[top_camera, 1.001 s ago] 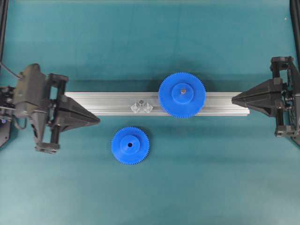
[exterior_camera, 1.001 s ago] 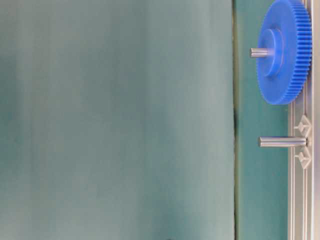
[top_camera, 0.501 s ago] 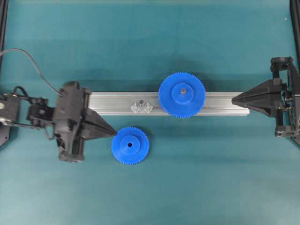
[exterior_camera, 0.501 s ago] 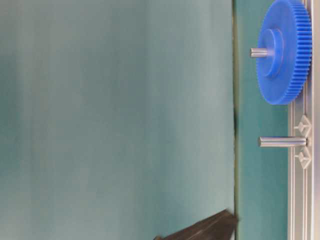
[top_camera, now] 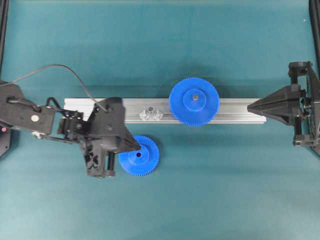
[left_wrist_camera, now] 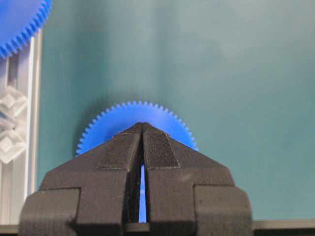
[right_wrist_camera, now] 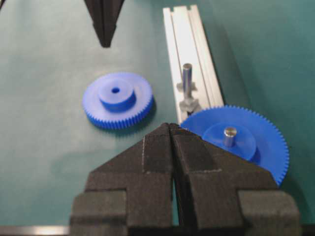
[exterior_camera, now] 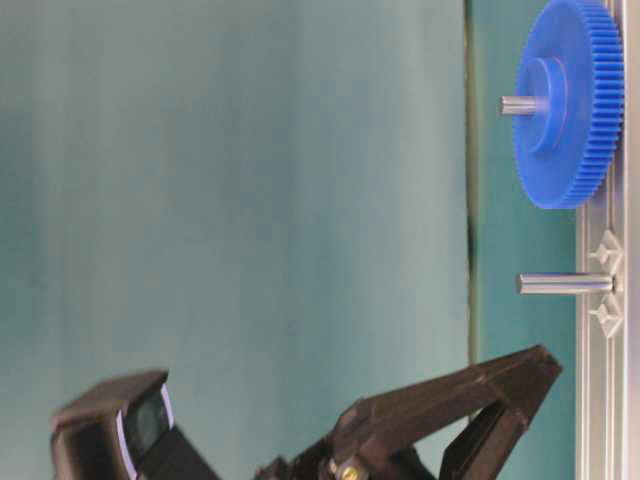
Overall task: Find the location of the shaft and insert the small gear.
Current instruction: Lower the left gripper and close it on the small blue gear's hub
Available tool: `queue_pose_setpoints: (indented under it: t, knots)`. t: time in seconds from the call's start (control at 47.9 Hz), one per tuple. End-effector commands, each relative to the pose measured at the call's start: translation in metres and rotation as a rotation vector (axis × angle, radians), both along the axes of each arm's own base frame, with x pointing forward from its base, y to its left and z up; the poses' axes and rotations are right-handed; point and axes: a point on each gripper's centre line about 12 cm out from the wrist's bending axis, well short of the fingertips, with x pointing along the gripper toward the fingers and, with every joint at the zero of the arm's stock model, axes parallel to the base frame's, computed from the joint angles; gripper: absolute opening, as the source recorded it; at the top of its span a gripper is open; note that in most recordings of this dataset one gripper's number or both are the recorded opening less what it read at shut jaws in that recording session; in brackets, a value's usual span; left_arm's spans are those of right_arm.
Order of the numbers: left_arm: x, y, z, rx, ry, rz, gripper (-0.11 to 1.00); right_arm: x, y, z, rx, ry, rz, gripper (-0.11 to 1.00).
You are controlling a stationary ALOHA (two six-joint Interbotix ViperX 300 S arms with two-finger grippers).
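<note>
The left gripper hung over the left part of the small gear, its fingers pressed together with nothing between them. The small gear lay flat on the teal table, just on the near side of the aluminium rail. The shaft stood upright on the rail (between two clear brackets), left of the larger gear, which sat on its own pin. The right gripper rested at the rail's right end, its fingers also pressed together
</note>
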Motion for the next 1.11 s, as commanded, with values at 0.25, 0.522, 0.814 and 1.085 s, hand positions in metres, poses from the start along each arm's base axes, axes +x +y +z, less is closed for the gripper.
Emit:
queue_pose_setpoints:
  t: [0.25,0.522,0.814,1.085]
  knots:
    - [0.022,-0.005,0.01,0.01,0.054,-0.006,-0.02,0.001,0.0,0.002,0.011,-0.013,-0.002,0.01]
    - [0.031,-0.006,0.004,0.026,0.167,-0.004,-0.02,0.0,0.0,0.001,0.011,-0.011,-0.004,0.01]
    - [0.045,-0.008,-0.004,0.058,0.351,-0.011,-0.02,-0.001,0.0,0.002,0.011,-0.019,-0.004,0.01]
    - [0.054,-0.018,-0.013,0.095,0.442,-0.059,-0.02,-0.003,0.0,0.0,0.014,-0.02,-0.006,0.01]
